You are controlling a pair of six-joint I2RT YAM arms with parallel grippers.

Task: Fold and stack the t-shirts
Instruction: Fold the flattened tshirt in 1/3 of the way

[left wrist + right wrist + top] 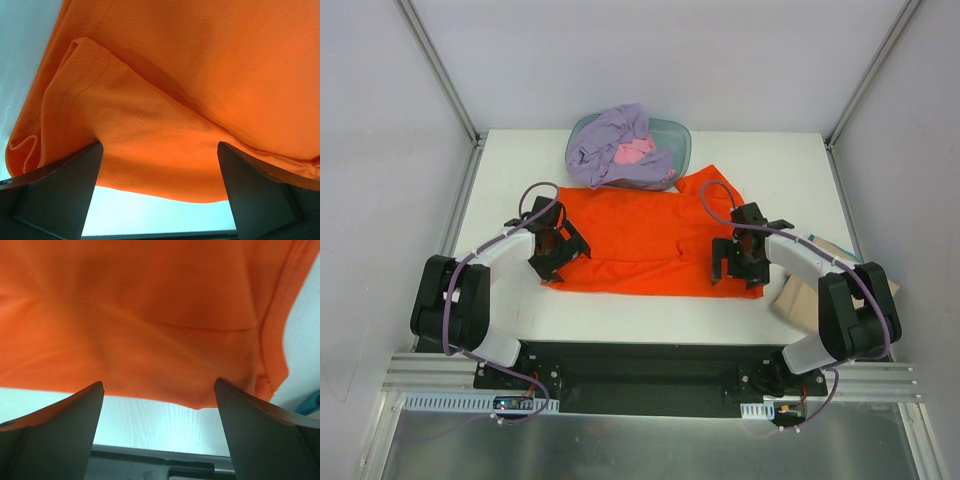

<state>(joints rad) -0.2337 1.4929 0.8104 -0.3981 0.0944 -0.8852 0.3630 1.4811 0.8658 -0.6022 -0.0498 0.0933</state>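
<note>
Gaping wide, your left pincer (pixel 558 257) and right pincer (pixel 734 262) each have the orange t-shirt (pixel 640 240) lying just ahead of the jaws (near edge closest); drop level and pinch it at matching spots.

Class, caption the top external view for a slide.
Orange-red cloth t-shirt spread, jaws of both arms open over its side edges.

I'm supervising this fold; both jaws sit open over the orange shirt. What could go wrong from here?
Near the left jaws the orange t-shirt lies doubled; a pinch may catch one layer only, skewing the fold. Its far edge appears to touch the teal tub; a pull might drag the tub or the purple t-shirt inside.
</note>
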